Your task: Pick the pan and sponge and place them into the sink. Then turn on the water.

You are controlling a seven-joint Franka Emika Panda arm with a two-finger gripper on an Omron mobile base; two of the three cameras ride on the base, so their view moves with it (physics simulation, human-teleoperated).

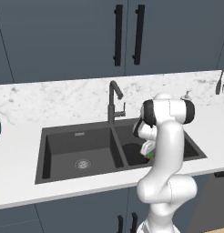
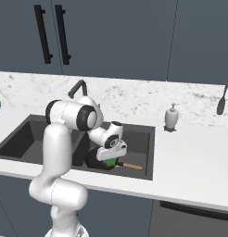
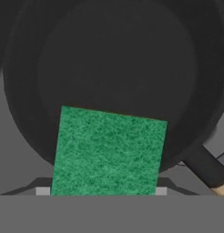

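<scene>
Sponge [image 3: 108, 152] in tool [image 3: 102, 191] above pan [image 3: 118, 59].

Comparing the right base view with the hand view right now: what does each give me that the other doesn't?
Right base view alone: the soap dispenser on the counter, the gooseneck faucet behind the arm, the double sink as a whole, and the claw hanging low over its right basin.

Hand view alone: the sponge's green face close up between the claw's fingers, over the pan's dark floor.

Both: the black pan lying in the basin with its wood-tipped handle, and the sponge at the claw.
</scene>
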